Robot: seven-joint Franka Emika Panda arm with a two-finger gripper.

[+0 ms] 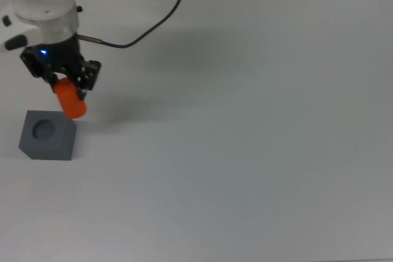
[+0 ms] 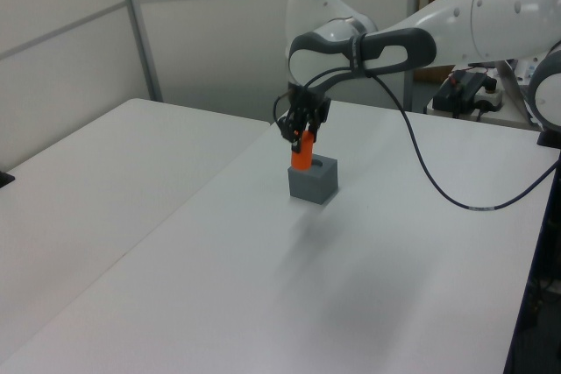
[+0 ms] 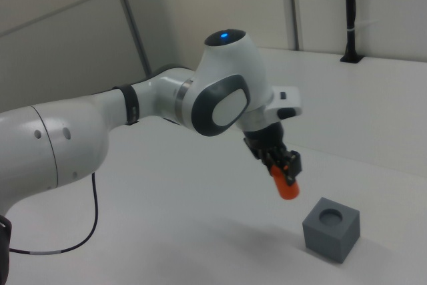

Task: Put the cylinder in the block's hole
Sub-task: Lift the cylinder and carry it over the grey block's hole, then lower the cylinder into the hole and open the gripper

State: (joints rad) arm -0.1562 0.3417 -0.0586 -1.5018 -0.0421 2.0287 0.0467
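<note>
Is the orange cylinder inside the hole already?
No, the orange cylinder hangs in the air, held by the gripper, and the hole is empty.

One orange cylinder [image 1: 71, 102] is in view, and one dark grey block [image 1: 46, 135] with a single round hole [image 1: 43, 129] in its top face (the same single hole shows in the right view). There is one robot arm [image 3: 167, 105] carrying one gripper [image 1: 66, 88] with two fingers [image 1: 89, 74]. One black cable [image 2: 429, 172] trails from the arm. One white bench [image 1: 245, 151] carries the block.
</note>
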